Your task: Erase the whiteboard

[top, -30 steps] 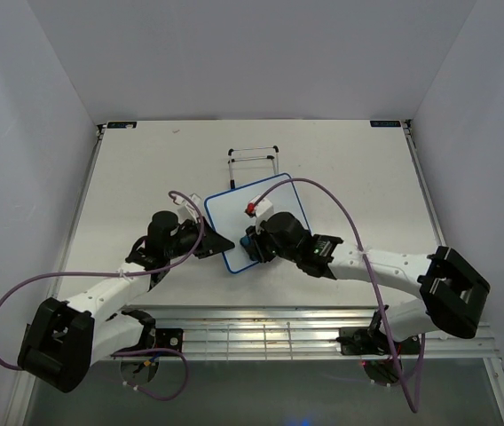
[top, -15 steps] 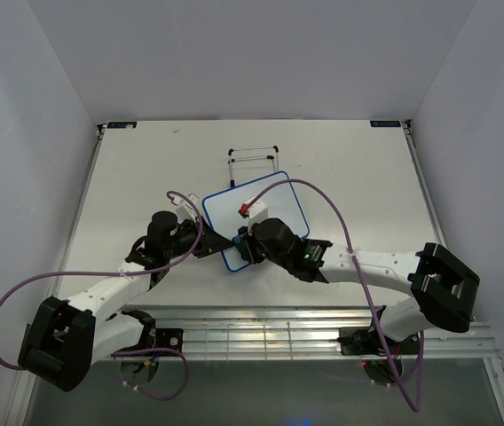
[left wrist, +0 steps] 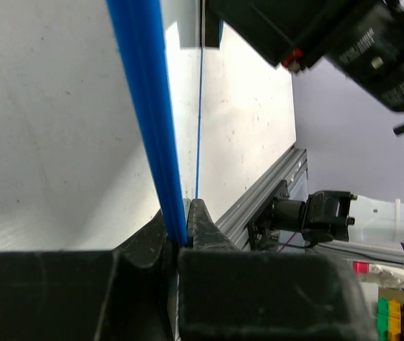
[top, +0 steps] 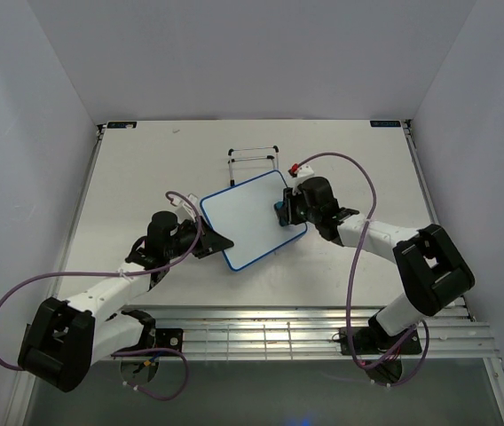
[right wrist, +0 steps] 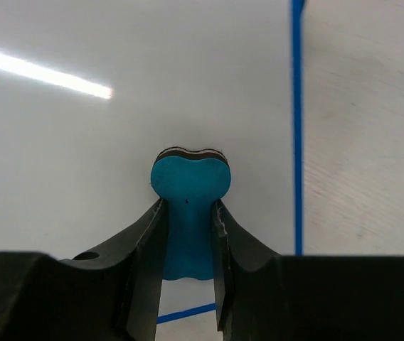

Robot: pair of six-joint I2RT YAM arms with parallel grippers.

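On the whiteboard (top: 243, 222), eraser (right wrist: 190, 181) half hidden, right hand (right wrist: 188, 207) (clamped)

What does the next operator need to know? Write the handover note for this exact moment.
Left gripper: shut on the blue frame of the whiteboard at its left edge, steadying it.
Right gripper: shut on the blue eraser, which is pressed to the board near its right corner.
Wire stand: just behind the board.
Done: no writing shows on the board in the top or right wrist view.
Left: check for faint marks, then probably set the eraser down and release the board.
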